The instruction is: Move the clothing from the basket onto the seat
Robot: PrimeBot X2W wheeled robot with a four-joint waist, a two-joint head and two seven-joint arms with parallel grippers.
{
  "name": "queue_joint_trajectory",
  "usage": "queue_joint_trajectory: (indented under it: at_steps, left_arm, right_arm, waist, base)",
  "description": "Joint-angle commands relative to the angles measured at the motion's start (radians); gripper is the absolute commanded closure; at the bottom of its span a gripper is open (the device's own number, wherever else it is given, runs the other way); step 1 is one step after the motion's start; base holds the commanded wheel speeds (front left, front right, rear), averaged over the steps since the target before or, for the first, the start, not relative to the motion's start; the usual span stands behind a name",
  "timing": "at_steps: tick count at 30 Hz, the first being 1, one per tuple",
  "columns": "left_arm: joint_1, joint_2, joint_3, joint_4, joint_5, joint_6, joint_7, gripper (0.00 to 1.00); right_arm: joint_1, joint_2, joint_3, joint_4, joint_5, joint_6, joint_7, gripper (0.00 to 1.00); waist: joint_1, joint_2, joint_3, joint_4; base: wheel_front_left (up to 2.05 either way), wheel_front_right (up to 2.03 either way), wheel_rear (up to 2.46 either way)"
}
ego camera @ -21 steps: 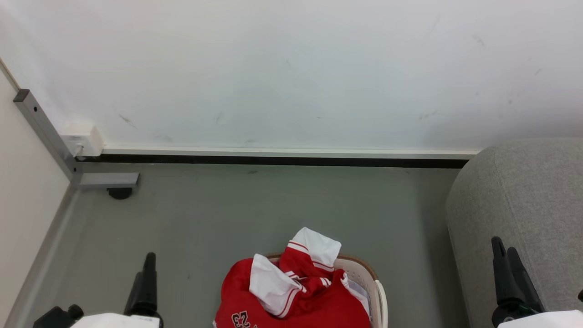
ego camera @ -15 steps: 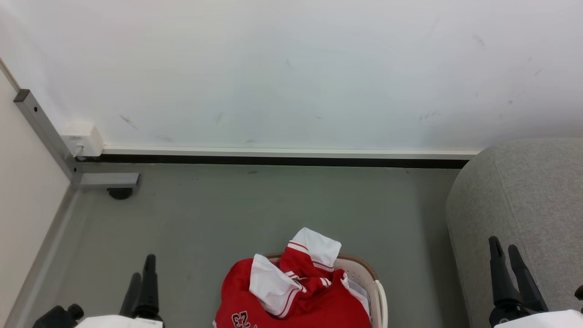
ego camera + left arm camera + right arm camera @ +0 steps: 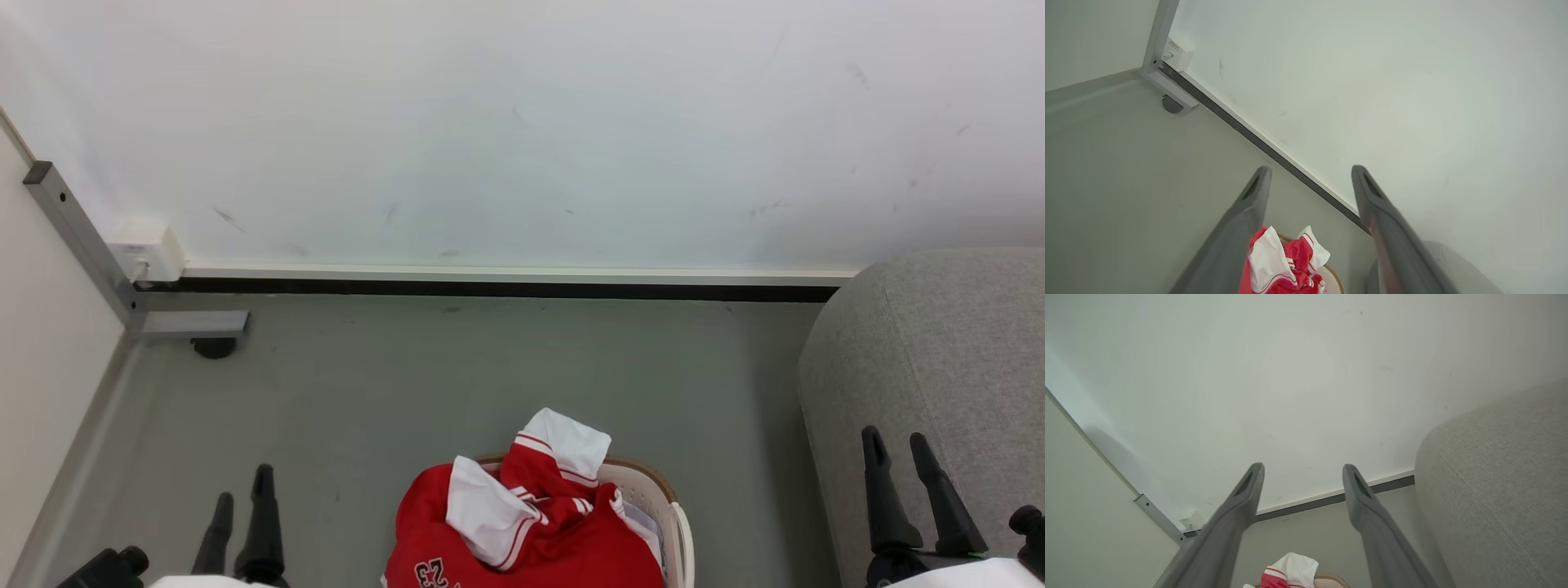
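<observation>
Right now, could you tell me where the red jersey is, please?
In the head view the red jersey is heaped in the basket at bottom centre, on the floor left of the seat.

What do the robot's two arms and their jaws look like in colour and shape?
The left jaws and the right jaws are alike: two long, slim black prongs tapering to rounded tips, dark grey in the wrist views, with a small slot near each tip. Behind each sits a white forearm shell and a black round knob.
</observation>
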Motion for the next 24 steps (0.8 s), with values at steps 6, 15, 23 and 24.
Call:
queue_joint_trajectory:
  at_steps: [6, 15, 23, 24]
  left_arm:
    - [0.008, 0.017, -0.004, -0.016, 0.103, -0.001, -0.026, 0.0]
    - [0.02, 0.024, -0.015, -0.02, 0.214, 0.005, -0.051, 0.0]
    - [0.031, 0.032, -0.025, -0.019, 0.299, 0.006, -0.073, 0.0]
    - [0.032, 0.034, -0.026, -0.018, 0.309, 0.006, -0.075, 0.0]
  right_arm:
    - [0.0, 0.011, -0.036, -0.001, -0.128, -0.001, -0.004, 0.0]
    - [0.009, 0.033, -0.064, 0.008, -0.274, -0.001, -0.005, 0.0]
    - [0.016, 0.052, -0.08, 0.021, -0.384, -0.001, -0.006, 0.0]
    - [0.018, 0.054, -0.082, 0.022, -0.396, -0.001, -0.006, 0.0]
  waist:
    - [0.0, 0.0, 0.002, -0.001]
    - [0.0, 0.0, 0.001, -0.001]
    - [0.0, 0.0, 0.001, -0.004]
    - [0.0, 0.0, 0.001, -0.004]
  base:
    - [0.0, 0.0, 0.0]
    - [0.0, 0.0, 0.0]
    - [0.0, 0.0, 0.0]
    - [0.0, 0.0, 0.0]
